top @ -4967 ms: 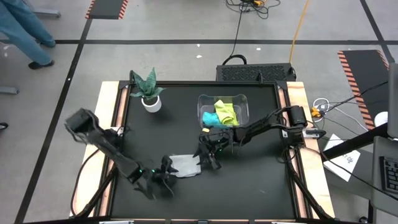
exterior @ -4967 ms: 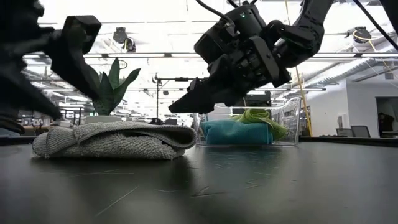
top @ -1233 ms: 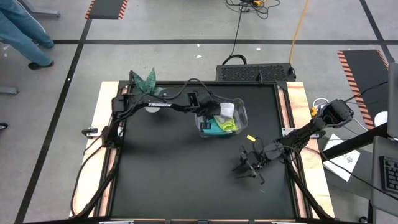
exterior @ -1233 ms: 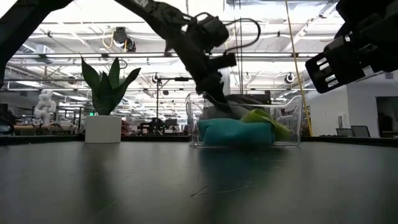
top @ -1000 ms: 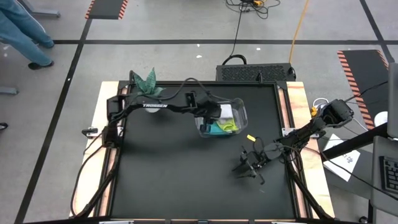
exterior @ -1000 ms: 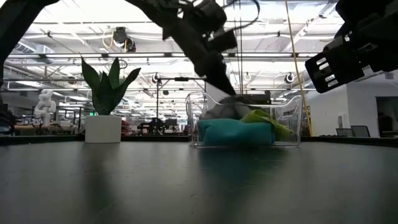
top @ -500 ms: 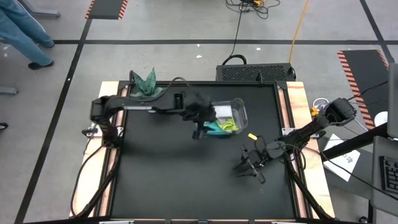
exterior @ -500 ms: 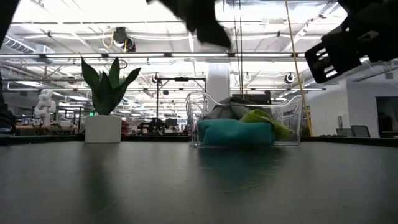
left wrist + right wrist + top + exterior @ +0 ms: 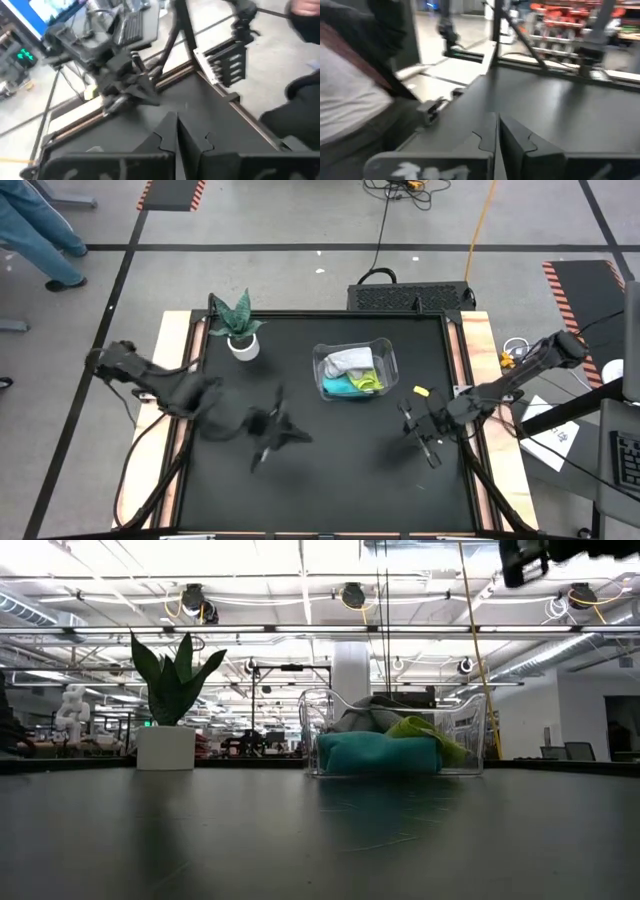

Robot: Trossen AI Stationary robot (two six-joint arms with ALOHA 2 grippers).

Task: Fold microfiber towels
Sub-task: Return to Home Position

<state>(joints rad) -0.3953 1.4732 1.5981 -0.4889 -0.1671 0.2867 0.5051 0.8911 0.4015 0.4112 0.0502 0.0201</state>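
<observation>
The clear bin [image 9: 388, 358] stands on the black table right of centre at the back. In it lie the microfiber towels: a light grey one [image 9: 348, 362], a teal one [image 9: 375, 752] and a yellow-green one [image 9: 366, 380], bunched side by side. My left gripper [image 9: 285, 435] hangs shut and empty over the table's middle, nearer the left; its fingers [image 9: 176, 131] meet in the left wrist view. My right gripper [image 9: 418, 432] is shut and empty near the right edge, its fingers [image 9: 498, 131] together.
A potted plant [image 9: 240, 330] stands at the far left corner of the table. A small yellow bit [image 9: 420, 392] sits on my right arm by its gripper. Bare black tabletop lies in front of the bin. A person's legs [image 9: 35, 230] show on the floor far left.
My left gripper has come out of the bin and swung fast toward the table's near left, rising; the grey towel stays in the bin. My right gripper has risen, drawn back a little toward the right edge and shut.
</observation>
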